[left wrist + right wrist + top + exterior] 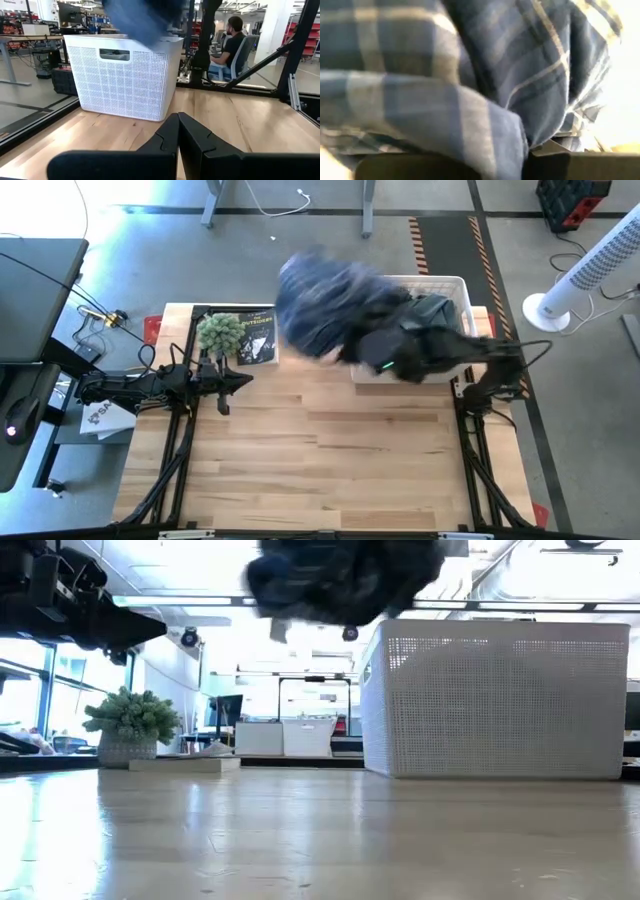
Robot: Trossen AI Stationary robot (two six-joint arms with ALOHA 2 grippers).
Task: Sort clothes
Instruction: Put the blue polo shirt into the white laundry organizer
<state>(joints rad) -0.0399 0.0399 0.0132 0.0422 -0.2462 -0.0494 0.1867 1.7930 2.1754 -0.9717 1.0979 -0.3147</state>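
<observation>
The navy-and-white plaid shirt (322, 305) is bunched up in the air at the white basket's left end. It shows blurred at the top of the low view (340, 575) and fills the right wrist view (470, 75). My right gripper (352, 340) reaches in from the table's right, shut on the shirt and mostly covered by it. A dark grey-blue cloth (437, 310) lies in the basket. My left gripper (246, 378) is shut and empty at the table's left, next to the plant. The white and tan garments are out of view. My right gripper is shut on the plaid shirt, but the cloth (510, 135) drapes over the fingers and hides the place of contact. Several folds bunch around the gripper. The shirt is lifted clear of the table, with its lower edge at about the height of the basket's rim (320, 615).
The white plastic basket (462, 284) stands at the table's far right and also shows in the low view (500, 700). A green fuzzy plant (220, 332) and a dark book (258, 338) sit at the far left. A person sits beyond the table (232, 42). Bare wood spans the near half (320, 450).
</observation>
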